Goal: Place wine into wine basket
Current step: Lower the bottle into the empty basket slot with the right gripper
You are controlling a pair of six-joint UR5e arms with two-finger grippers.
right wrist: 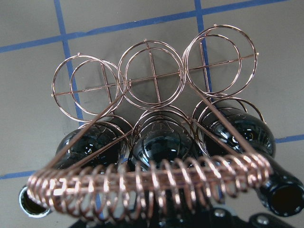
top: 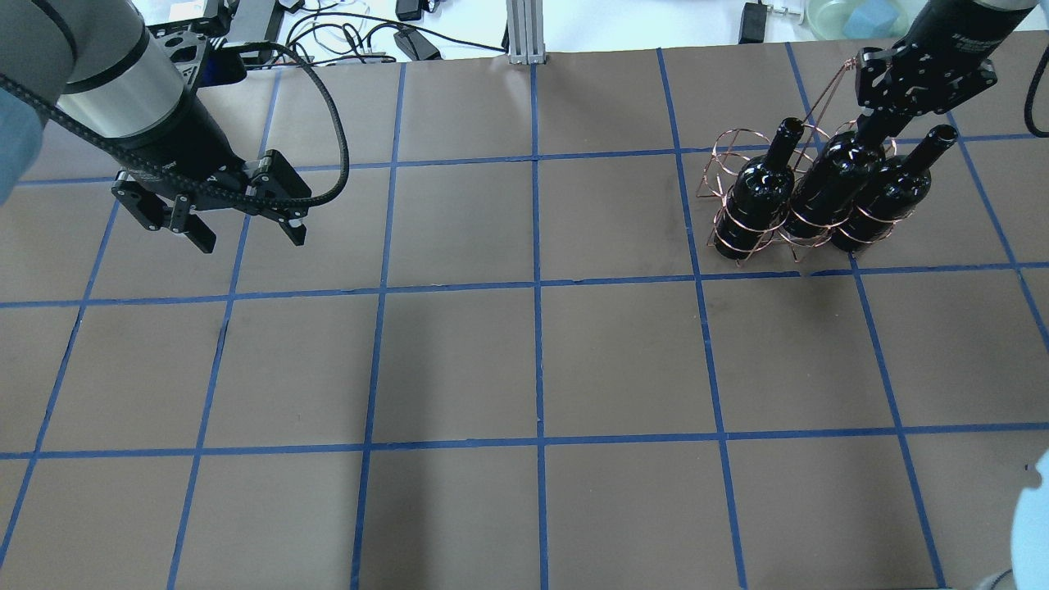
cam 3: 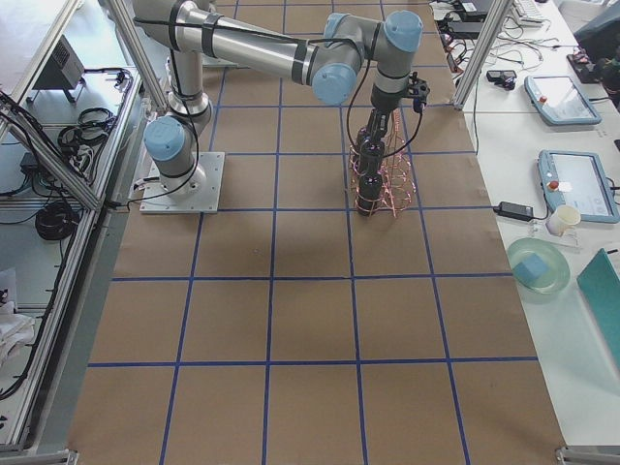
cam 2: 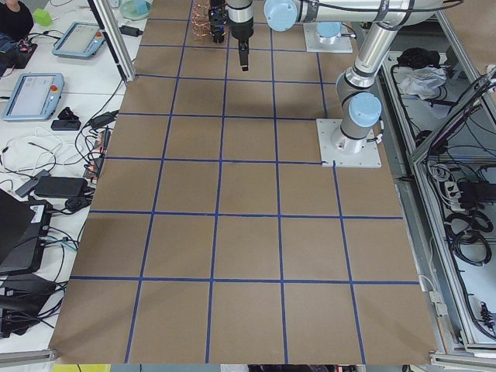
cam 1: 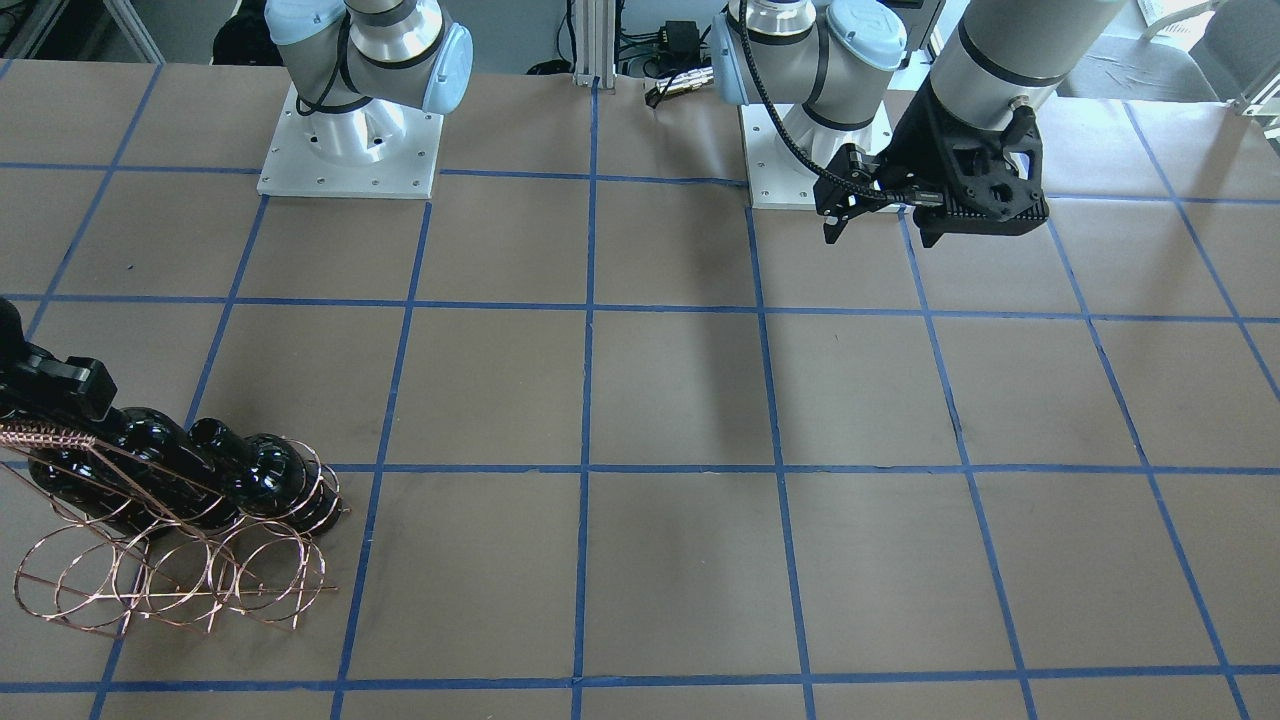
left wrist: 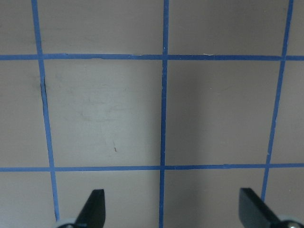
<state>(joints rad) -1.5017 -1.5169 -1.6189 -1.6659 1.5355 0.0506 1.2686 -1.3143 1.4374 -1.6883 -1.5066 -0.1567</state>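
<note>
The copper wire wine basket [top: 729, 156] stands at the far right of the table; it also shows in the front view [cam 1: 180, 580] and the right wrist view [right wrist: 151, 78]. Three glossy black wine bottles stand in its lower loops: left [top: 758, 197], middle [top: 832, 180], right [top: 889, 197]. The upper row of loops is empty. My right gripper [top: 883, 121] is at the middle bottle's neck, under the twisted handle [right wrist: 152, 183], and looks shut on it; the neck is hidden. My left gripper [top: 250, 238] hangs open and empty over bare table at the far left, as its wrist view [left wrist: 173, 211] shows.
Both arm bases [cam 1: 350, 150] stand on the robot's side of the table. Cables and a bowl with a blue block [top: 852, 16] lie beyond the far edge. Brown paper with a blue tape grid [top: 537, 287] covers the table.
</note>
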